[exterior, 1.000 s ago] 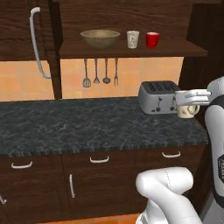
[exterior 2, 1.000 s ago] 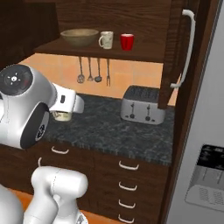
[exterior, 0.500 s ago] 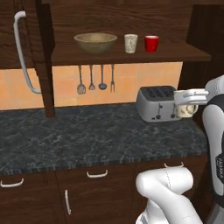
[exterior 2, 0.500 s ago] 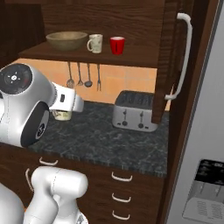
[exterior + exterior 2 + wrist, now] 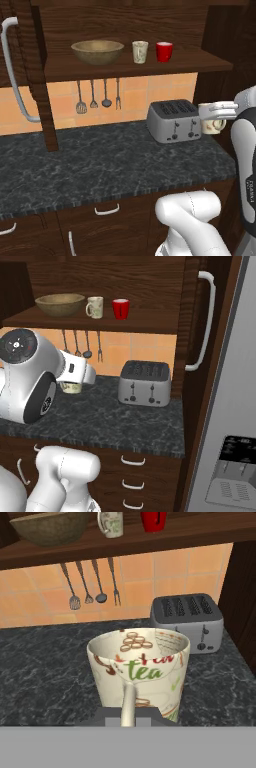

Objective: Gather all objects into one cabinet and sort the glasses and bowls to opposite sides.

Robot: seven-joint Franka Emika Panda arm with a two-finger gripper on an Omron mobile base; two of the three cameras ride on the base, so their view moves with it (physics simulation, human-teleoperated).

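Even, soft rendered light; sharp, no glare.

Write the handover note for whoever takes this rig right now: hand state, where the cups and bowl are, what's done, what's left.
Hand: shut on the tea cup, held above the counter beside the toaster.
On the cabinet shelf: bowl at the left, cream cup and red cup to its right.
Done: bowl and two cups are shelved, each kind on its own side.
Left: lift the tea cup to the shelf and set it by the other cups, away from the bowl.
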